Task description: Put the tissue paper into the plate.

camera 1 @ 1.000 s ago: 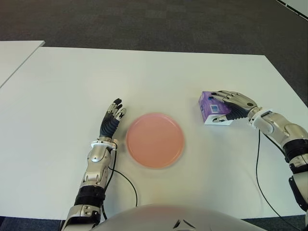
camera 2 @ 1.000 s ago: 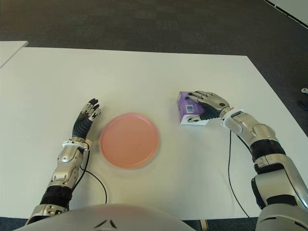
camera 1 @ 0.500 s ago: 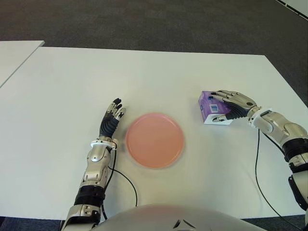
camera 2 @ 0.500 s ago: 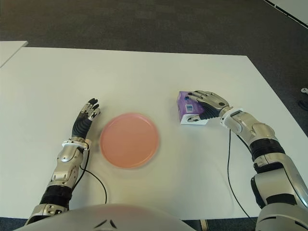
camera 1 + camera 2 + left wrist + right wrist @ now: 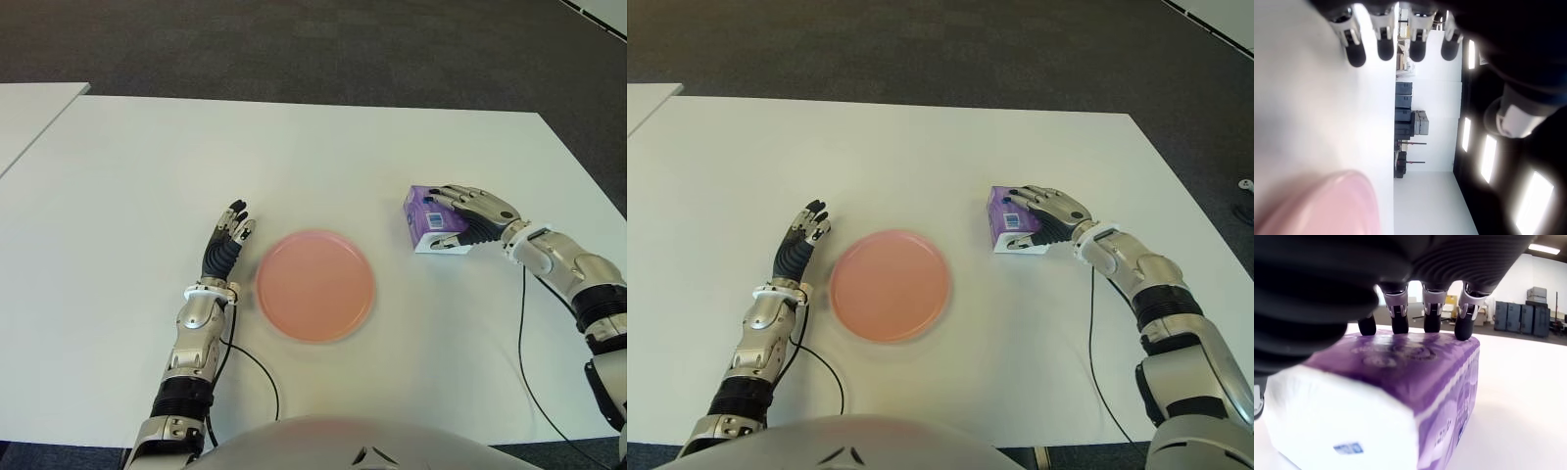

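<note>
Your tissue paper (image 5: 432, 219) is a soft purple plastic-wrapped pack, block-shaped with a white end face carrying a small blue label, and it sits on the white tabletop (image 5: 323, 157) well to the right of the plate (image 5: 314, 284). Your right hand (image 5: 477, 212) lies over the pack's top from its far-right side; in the right wrist view the fingers (image 5: 1399, 316) curve down with their dark tips touching the glossy wrapper's top surface, draped over it rather than visibly clamped round it. The pack still stands on the tabletop, not in the plate. The plate is a round, shallow, smooth pink disc with nothing on it, near the tabletop's middle. Your left hand (image 5: 224, 247) shows just left of the plate, its fingers open, spread apart and holding nothing.
</note>
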Tool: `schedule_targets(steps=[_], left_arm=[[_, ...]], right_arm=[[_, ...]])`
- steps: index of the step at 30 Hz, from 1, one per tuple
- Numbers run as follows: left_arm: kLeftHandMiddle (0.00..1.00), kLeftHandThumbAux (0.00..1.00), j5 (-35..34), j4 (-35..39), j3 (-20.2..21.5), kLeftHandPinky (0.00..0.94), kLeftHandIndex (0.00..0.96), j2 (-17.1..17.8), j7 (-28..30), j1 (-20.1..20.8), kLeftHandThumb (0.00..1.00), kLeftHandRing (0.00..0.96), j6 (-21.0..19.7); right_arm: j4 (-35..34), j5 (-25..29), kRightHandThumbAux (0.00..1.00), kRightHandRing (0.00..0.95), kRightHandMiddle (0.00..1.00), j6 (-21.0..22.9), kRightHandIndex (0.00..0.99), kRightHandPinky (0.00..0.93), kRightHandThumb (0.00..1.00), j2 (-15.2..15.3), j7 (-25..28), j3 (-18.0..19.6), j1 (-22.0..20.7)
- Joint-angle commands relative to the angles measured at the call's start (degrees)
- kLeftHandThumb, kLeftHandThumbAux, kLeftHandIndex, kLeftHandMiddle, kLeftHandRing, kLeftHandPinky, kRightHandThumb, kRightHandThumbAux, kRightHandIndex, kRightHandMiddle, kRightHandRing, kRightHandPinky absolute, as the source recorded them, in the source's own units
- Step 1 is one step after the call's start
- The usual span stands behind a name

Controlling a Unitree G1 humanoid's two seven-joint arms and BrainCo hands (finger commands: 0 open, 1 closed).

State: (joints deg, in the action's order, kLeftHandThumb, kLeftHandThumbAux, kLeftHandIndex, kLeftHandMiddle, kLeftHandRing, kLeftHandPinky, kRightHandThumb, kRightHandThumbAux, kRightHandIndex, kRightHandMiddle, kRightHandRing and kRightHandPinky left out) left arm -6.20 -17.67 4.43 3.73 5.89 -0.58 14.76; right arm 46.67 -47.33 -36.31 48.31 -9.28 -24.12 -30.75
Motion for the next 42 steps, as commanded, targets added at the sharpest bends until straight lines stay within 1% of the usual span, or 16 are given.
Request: schedule_targets(steps=[1,5,8,10,13,17,22,29,37,42], left_arm=[[0.0,0.508,0.4,-0.7,0.1,0.0,0.0,0.3,0.2,-0.8,0.0,0.0,-1.7],[0.0,0.506,0.4,-0.5,0.1,0.0,0.0,0.4,0.4,-1.0,0.0,0.0,-1.7],[0.0,0.51,-0.1,-0.5,0.2,0.0,0.0,0.4,0.6,-1.1,0.0,0.0,-1.9],[0.0,0.512,-0.3,-0.5,0.3,0.0,0.0,0.4,0.7,-1.1,0.0,0.0,-1.9],[0.0,0.516,-0.6,-0.5,0.4,0.0,0.0,0.4,0.8,-1.2,0.0,0.0,-2.0],[0.0,0.52,-1.0,-0.7,0.6,0.0,0.0,0.5,1.1,-1.3,0.0,0.0,-2.0],[0.0,0.524,-1.1,-1.1,0.8,0.0,0.0,0.5,1.4,-1.2,0.0,0.0,-1.5],[0.0,0.535,-1.0,-1.6,1.3,0.0,0.0,0.4,1.9,-1.1,0.0,0.0,-0.9],[0.0,0.542,-0.9,-2.2,1.4,0.0,0.0,0.5,2.1,-0.9,0.0,0.0,-0.2],[0.0,0.537,-1.1,-2.2,1.6,0.0,0.0,0.4,2.1,-0.8,0.0,0.0,-0.7]], right_arm=[[3.1,-4.2,0.36,0.0,0.0,1.5,0.0,0.0,0.3,-3.2,-3.4,-4.5,3.6],[5.2,-8.9,0.364,0.0,0.0,2.8,0.0,0.0,0.311,-3.5,-8.5,-8.7,3.0],[8.0,-13.0,0.37,0.0,0.0,4.8,0.0,0.0,0.321,-4.6,-12.5,-12.8,2.1],[9.2,-14.5,0.372,0.0,0.0,5.4,0.0,0.0,0.326,-5.0,-14.6,-14.8,2.0],[10.2,-15.8,0.376,0.0,0.0,5.9,0.0,0.0,0.331,-5.2,-17.2,-17.2,2.2],[9.1,-16.9,0.383,0.0,0.0,7.5,0.0,0.0,0.322,-4.9,-20.7,-19.8,4.7],[9.7,-17.6,0.404,0.0,0.0,10.7,0.0,0.0,0.308,-5.8,-23.0,-22.4,4.6],[9.7,-16.9,0.447,0.0,0.0,12.7,0.0,0.0,0.321,-6.5,-24.0,-24.2,4.6],[8.5,-15.4,0.465,0.0,0.0,12.4,0.0,0.0,0.334,-6.2,-22.6,-24.0,5.3],[7.6,-13.8,0.47,0.0,0.0,11.7,0.0,0.0,0.342,-5.8,-20.2,-23.4,5.9]])
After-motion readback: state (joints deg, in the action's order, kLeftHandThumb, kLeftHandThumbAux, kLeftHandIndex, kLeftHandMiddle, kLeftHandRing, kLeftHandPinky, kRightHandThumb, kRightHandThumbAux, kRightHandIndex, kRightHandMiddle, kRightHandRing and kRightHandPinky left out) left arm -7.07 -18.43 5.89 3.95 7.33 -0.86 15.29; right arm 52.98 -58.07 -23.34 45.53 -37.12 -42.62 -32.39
